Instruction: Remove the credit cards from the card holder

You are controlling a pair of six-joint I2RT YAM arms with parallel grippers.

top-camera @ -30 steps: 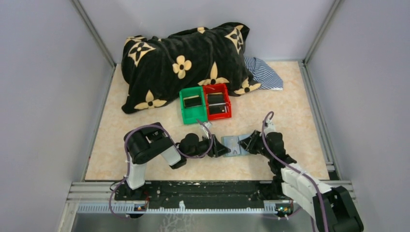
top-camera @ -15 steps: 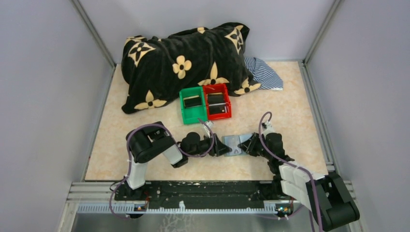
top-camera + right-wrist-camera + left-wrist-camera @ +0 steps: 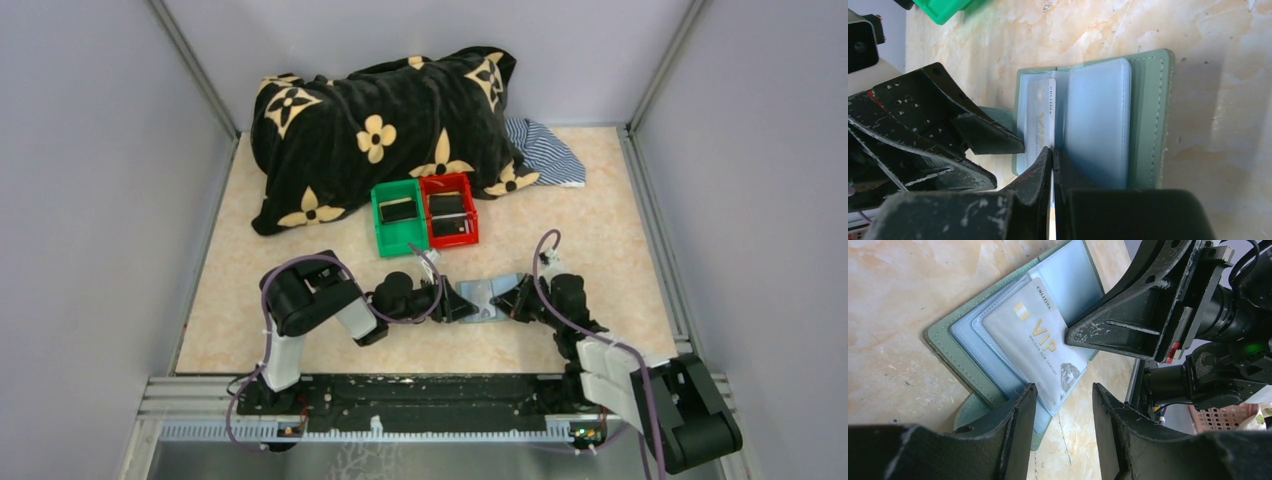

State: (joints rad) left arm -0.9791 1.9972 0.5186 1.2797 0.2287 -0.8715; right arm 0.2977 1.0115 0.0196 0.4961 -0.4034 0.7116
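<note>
One VIP card (image 3: 1040,347) sits in the open card holder (image 3: 943,335), flat on the table (image 3: 1198,125) between the arms. On its edge the right gripper (image 3: 1050,152) is pinched together. The left gripper (image 3: 1063,390) waits with jaws apart over the holder's corner. Next it probably needs a straight pull out.

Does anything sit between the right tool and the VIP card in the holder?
Nothing visible does. The right tool, shut, meets the edge of the VIP card at the fold of the card holder. The left tool stands open at the holder's other side, clear of that contact.
</note>
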